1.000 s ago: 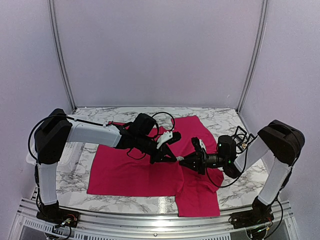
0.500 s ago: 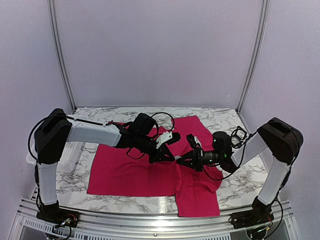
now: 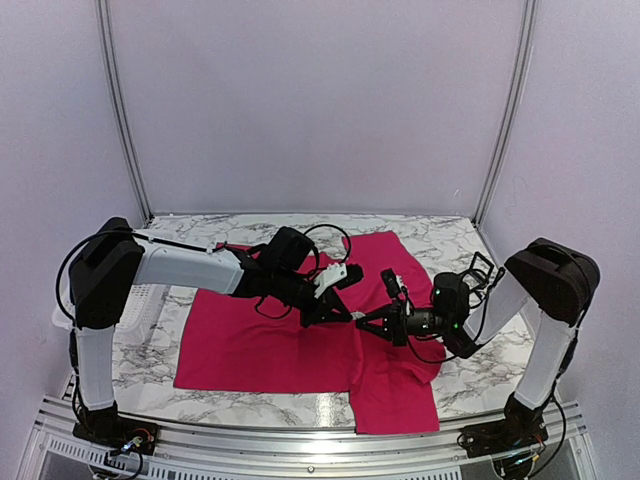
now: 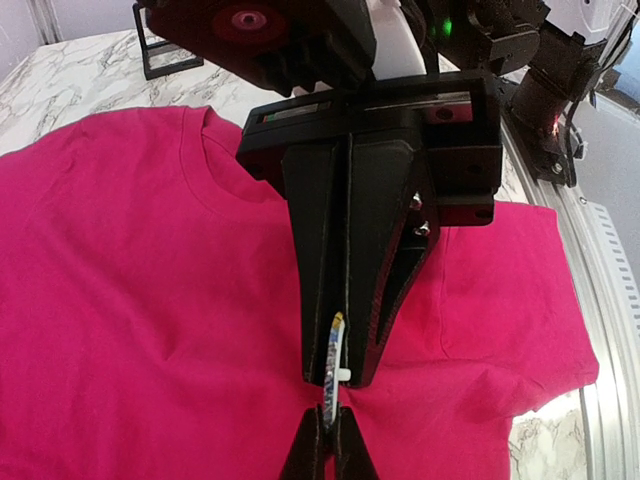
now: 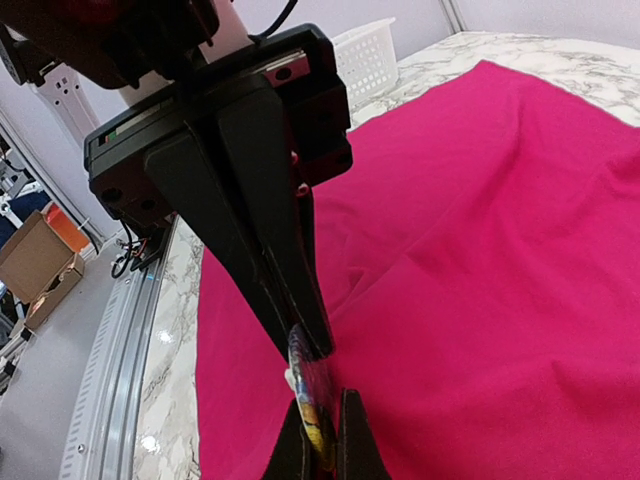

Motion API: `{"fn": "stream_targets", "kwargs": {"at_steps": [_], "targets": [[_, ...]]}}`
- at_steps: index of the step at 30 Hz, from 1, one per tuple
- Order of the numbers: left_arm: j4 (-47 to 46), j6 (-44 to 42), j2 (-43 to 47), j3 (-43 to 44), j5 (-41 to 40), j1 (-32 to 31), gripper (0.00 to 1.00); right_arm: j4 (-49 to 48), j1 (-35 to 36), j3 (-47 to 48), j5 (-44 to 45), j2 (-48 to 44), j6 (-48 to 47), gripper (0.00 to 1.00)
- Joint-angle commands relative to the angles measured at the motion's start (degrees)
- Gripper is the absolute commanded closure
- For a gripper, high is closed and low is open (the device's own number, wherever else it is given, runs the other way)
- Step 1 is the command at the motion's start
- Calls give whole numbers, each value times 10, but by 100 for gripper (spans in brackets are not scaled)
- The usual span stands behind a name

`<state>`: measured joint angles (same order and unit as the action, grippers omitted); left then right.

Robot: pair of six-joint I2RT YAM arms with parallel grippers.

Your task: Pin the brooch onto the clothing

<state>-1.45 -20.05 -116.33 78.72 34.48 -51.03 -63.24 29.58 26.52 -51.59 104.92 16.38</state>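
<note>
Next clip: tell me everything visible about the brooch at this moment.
The brooch is a small, thin round disc with a glossy multicoloured face showing yellow and blue; its design is too small to read. It is held on edge over the crimson T-shirt, pinched from opposite sides by the shut left gripper and right gripper. No pin is discernible.

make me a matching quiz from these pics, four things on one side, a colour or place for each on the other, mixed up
Things:
1. brooch
2. T-shirt
3. basket
4. table

Descriptions:
A. white, at the left side under the left arm
B. marble-patterned
C. crimson-pink, spread out flat
D. pinched between the left gripper and the right gripper

Pairs: 1-D, 2-C, 3-A, 4-B
</note>
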Motion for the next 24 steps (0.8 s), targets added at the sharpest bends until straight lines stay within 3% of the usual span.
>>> {"fn": "stream_targets", "kwargs": {"at_steps": [1, 5, 10, 16, 19, 24], "targets": [[5, -4, 2, 6, 34, -12, 100, -79, -14, -4, 63, 18, 66, 100], [4, -5, 5, 2, 30, -12, 100, -74, -14, -11, 71, 8, 50, 98], [3, -10, 3, -5, 16, -12, 100, -53, -14, -14, 53, -2, 25, 85], [-26, -19, 2, -26, -27, -12, 100, 45, -14, -25, 42, -88, -61, 63], [-45, -31, 1, -41, -63, -17, 100, 133, -14, -15, 46, -144, -106, 58], [-53, -116, 8, -71, -186, -51, 100, 278, -15, 7, 134, -235, -154, 55]]}}
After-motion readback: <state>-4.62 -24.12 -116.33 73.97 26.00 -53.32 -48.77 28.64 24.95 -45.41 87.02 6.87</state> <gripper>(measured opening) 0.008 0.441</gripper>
